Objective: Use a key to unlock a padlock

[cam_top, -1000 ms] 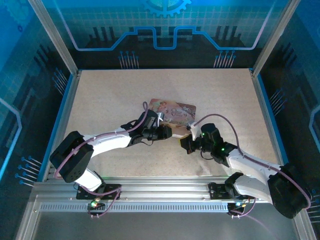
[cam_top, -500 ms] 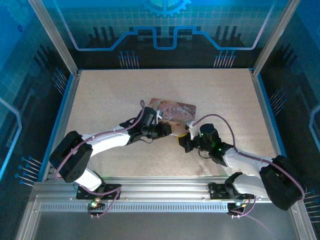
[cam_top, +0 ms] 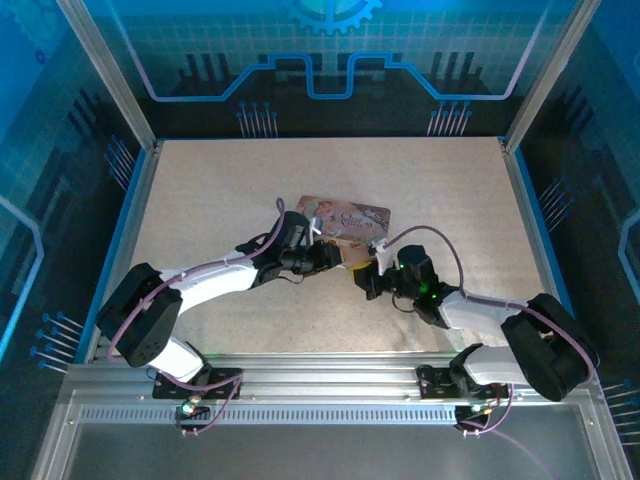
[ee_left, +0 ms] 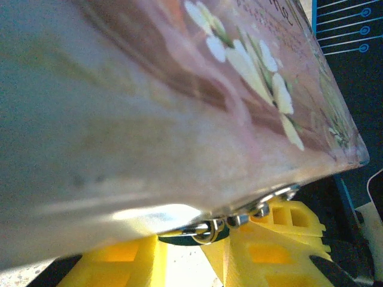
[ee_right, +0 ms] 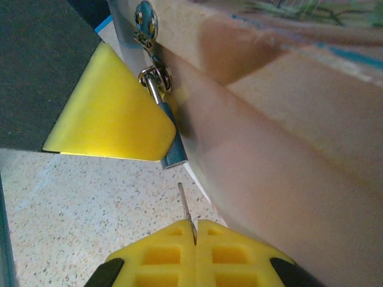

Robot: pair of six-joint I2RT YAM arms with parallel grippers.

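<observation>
Thin key (ee_right: 185, 206) clamped tight in right gripper (ee_right: 194, 232) at lower centre, likely light, slippery, bendable; padlock (ee_right: 172, 149) just above probably swings, brace its body; left gripper (ee_left: 209, 257) opening unclear

Robot test cell in a lab or demo booth, seen from above. A speckled beige tabletop (cam_top: 220, 190) fills the centre, fenced by aluminium posts (cam_top: 100, 70) and blue-lit clear panels (cam_top: 200, 50) printed with circuit lines and, at top centre, a gear. Along the bottom edge a slotted metal rail (cam_top: 330, 385) carries a white robot arm at left (cam_top: 215, 280) and another at right (cam_top: 480, 312).
</observation>
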